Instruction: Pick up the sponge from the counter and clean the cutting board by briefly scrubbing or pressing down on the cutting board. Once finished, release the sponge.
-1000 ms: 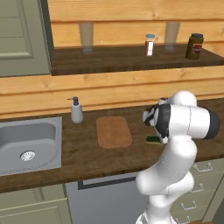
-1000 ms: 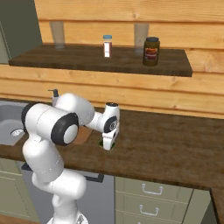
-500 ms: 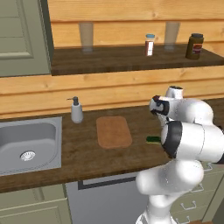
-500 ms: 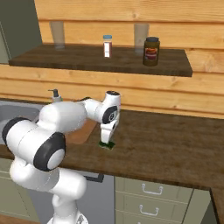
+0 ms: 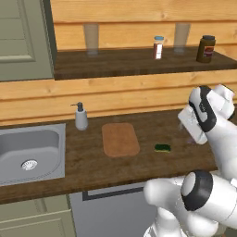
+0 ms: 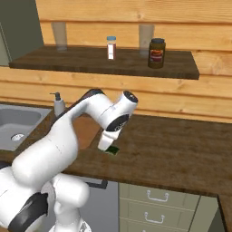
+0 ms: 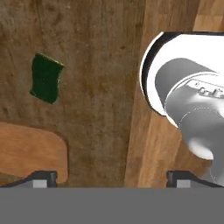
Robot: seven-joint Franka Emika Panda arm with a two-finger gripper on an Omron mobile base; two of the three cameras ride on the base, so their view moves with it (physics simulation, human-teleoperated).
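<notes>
Lying flat on the counter (image 5: 139, 166), small dark-green sponge (image 5: 162, 148), yellow-edged

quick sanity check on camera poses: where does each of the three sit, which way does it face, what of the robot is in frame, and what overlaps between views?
Left base view: behind the arm on its left, looking forward and down at the counter, sink, cutting board and sponge; arm at lower right.
Right base view: behind on the right, same counter; arm rises from lower left across the board, the sponge just below its hand.
Hand view: on the hand, facing down at the counter; open jaws' tips at the bottom, an arm joint at right.
All three share sponge and cutting board.
</notes>
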